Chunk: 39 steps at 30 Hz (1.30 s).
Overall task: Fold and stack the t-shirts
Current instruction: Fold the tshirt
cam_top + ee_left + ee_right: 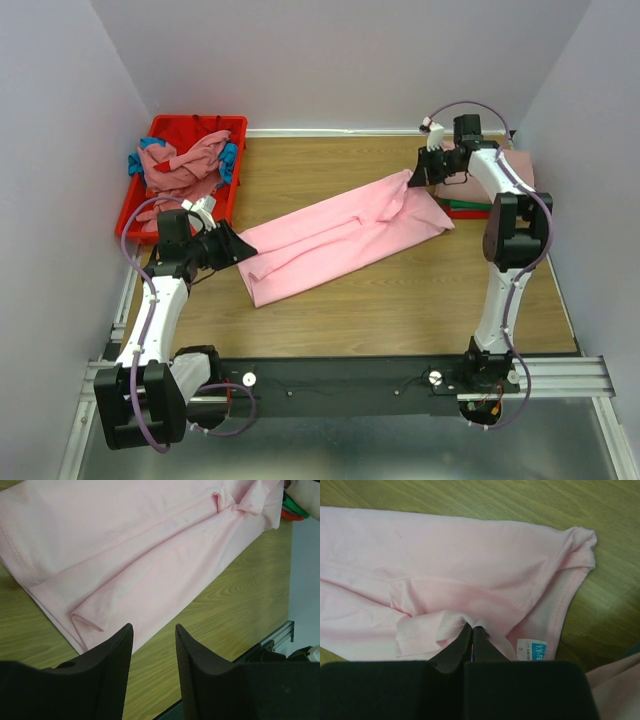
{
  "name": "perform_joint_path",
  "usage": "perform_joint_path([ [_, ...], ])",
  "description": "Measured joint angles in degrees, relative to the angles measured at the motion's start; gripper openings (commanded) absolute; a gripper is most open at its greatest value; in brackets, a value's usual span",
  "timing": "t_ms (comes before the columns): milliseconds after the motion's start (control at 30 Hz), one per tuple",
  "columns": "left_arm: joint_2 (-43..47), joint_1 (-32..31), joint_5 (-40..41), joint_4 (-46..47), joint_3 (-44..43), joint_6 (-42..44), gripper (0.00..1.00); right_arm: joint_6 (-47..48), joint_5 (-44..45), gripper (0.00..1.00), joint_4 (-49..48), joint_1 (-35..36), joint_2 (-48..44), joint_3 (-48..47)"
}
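The pink t-shirt (340,235) lay folded lengthwise into a long, softly creased band, stretched across the worktop (400,300) from 8 o'clock to 2 o'clock. The right claw (471,630) pinched its fabric beside the neck label. The left claw (154,645) stood spread near the hem end.

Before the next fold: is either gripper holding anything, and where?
Right gripper pinches the pink t-shirt at a fold beside its neck label; left gripper open, empty.

Only readable bit is the neck tag (532,649) on the pink t-shirt (445,555): white part says "S", blue part looks like "YX-TS", rest is hidden.
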<state>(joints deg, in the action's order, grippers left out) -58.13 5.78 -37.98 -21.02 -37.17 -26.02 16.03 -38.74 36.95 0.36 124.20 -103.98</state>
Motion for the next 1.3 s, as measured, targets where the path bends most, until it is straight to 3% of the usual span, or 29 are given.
perform_joint_path([
  [467,0.1,0.0,0.0,-1.4,0.0,2.6,0.47,-1.0,5.0,0.05,0.0,2.9,5.2,-4.7],
  [633,0.2,0.0,0.0,-1.5,0.1,2.9,0.47,-2.5,7.1,0.19,-0.5,4.4,8.1,-8.1],
  [967,0.4,0.0,0.0,-1.6,1.0,3.6,0.47,-3.0,9.0,0.25,-0.5,6.8,9.7,-10.4],
  [1000,0.4,-0.1,0.0,-1.6,1.0,3.6,0.47,-3.0,9.2,0.32,-0.5,7.0,9.7,-10.7],
  [1100,0.4,-0.2,0.0,-1.7,1.0,3.8,0.47,-3.2,9.8,0.41,-0.6,7.2,9.7,-11.3],
  [1300,0.4,-0.2,0.0,-1.9,1.0,4.2,0.47,-4.8,10.2,0.42,-0.8,7.2,9.7,-14.0],
])
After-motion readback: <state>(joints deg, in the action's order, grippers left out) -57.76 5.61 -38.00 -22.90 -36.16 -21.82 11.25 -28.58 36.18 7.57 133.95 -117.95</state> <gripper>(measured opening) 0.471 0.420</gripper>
